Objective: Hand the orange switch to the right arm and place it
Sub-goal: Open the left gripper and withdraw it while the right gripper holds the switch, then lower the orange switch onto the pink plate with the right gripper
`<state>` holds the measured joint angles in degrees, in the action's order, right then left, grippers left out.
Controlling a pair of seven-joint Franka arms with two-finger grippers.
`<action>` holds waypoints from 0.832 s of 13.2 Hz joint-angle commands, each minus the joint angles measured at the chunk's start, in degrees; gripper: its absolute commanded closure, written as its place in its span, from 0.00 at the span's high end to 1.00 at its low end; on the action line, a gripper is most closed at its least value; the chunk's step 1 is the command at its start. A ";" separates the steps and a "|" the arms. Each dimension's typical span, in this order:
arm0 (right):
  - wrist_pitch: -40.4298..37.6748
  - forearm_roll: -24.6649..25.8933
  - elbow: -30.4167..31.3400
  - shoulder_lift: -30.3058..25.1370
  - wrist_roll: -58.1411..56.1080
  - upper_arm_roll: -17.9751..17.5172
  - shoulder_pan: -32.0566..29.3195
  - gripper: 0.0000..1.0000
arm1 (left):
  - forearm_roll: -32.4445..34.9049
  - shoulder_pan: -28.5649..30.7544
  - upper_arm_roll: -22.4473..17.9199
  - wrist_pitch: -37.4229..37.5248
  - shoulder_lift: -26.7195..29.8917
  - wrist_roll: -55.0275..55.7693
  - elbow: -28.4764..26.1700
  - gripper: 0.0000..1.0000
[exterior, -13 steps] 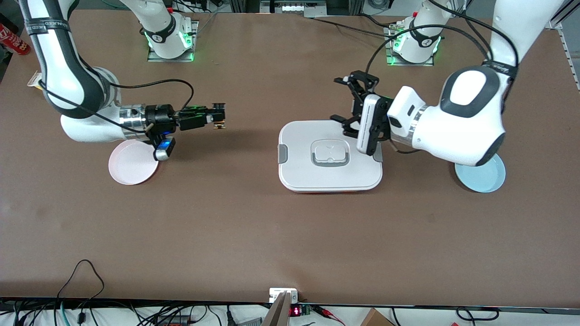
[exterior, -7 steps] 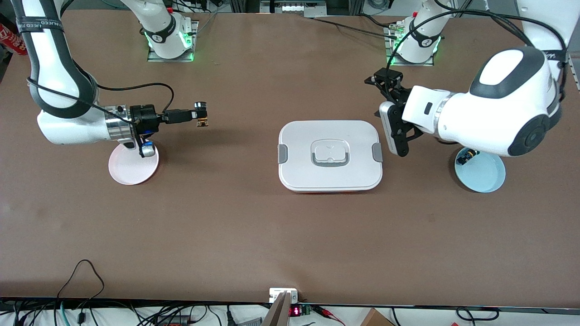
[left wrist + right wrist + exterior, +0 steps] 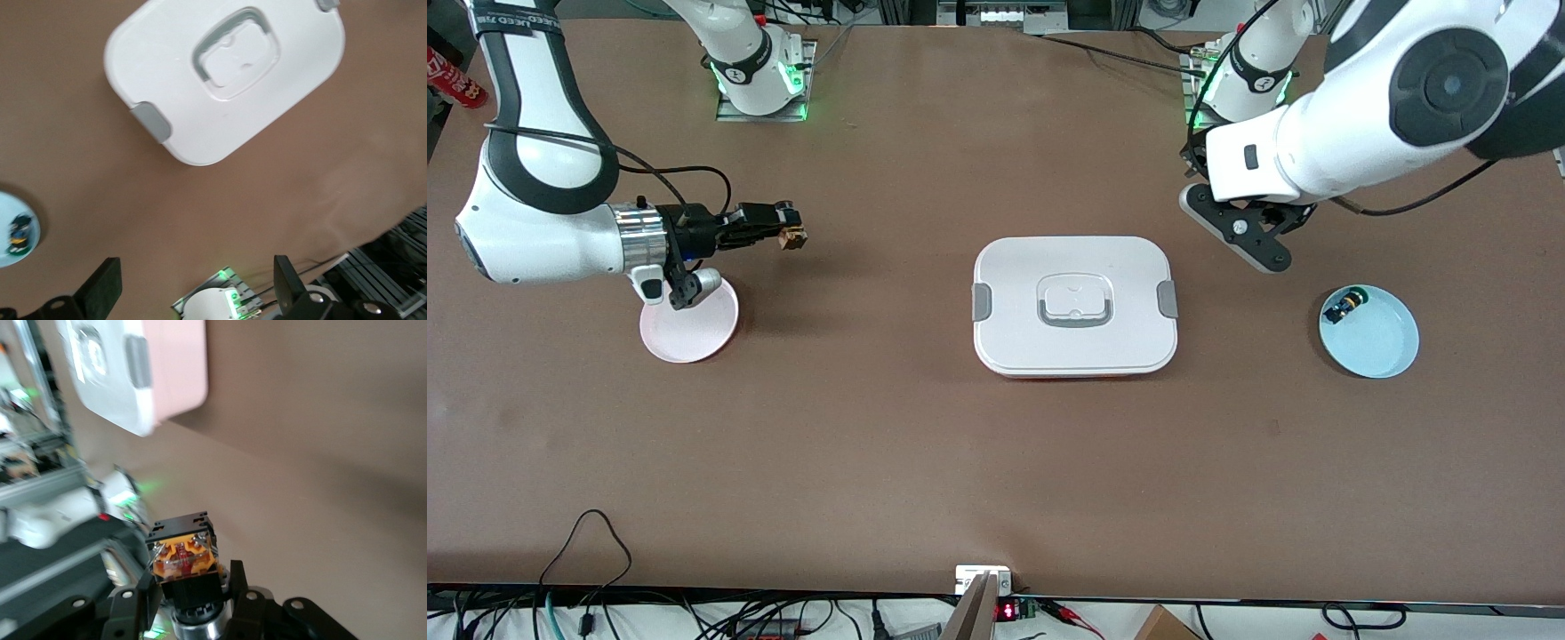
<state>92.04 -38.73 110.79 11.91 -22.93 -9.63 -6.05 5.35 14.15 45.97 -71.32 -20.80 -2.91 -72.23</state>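
My right gripper (image 3: 786, 235) is shut on the orange switch (image 3: 791, 237) and holds it in the air over bare table, just beside the pink plate (image 3: 685, 333). In the right wrist view the switch (image 3: 185, 559) sits between the fingers (image 3: 237, 587), its brownish-gold rear block facing the camera and its cap hidden. My left gripper (image 3: 1197, 160) is up near its own base, over the table by the white container's corner. In the left wrist view its fingers (image 3: 100, 288) stand wide apart with nothing between them.
A white lidded container (image 3: 1014, 329) lies mid-table and shows in the left wrist view (image 3: 167, 73). A blue plate (image 3: 1383, 342) toward the left arm's end holds a green-capped button (image 3: 1344, 307).
My right gripper has carried the switch toward the right arm's end, closer to the pink plate. My left arm has risen and drawn back toward its base, uncovering the blue plate.
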 commanded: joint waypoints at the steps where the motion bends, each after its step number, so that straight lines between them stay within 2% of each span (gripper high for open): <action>1: 1.20 5.75 -0.31 -0.58 -6.15 -0.48 -1.50 0.33 | 0.63 -9.35 -15.92 -0.30 4.70 0.36 -1.68 1.00; 2: 2.17 7.60 -0.31 -0.58 -7.82 -0.48 -2.12 0.33 | 0.53 -14.01 -23.74 -3.53 6.02 0.54 -2.90 1.00; 3: 2.44 9.62 -0.31 -0.58 -9.75 -0.48 -2.30 0.33 | -0.34 -16.67 -29.65 -8.34 7.34 0.71 -4.74 1.00; 6: 5.59 20.67 -0.31 -0.58 -17.83 -0.48 -2.39 0.32 | -4.29 -18.27 -40.05 -20.65 13.48 0.63 -15.53 1.00; 8: 7.70 25.00 -0.14 -0.49 -21.18 -0.48 -2.39 0.32 | -4.82 -21.08 -44.11 -24.90 17.88 0.80 -22.39 1.00; 10: 9.55 29.21 0.04 -0.40 -24.08 -0.48 -2.82 0.32 | -6.40 -21.09 -44.21 -25.00 19.21 0.89 -26.97 1.00; 11: 10.60 31.93 0.13 -0.31 -25.84 -0.48 -2.91 0.32 | -9.45 -20.48 -44.30 -25.61 21.13 0.98 -27.86 1.00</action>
<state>101.02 -10.69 110.57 12.02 -45.16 -9.58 -8.09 -0.70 -5.31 2.85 -94.32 -4.78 -2.56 -93.89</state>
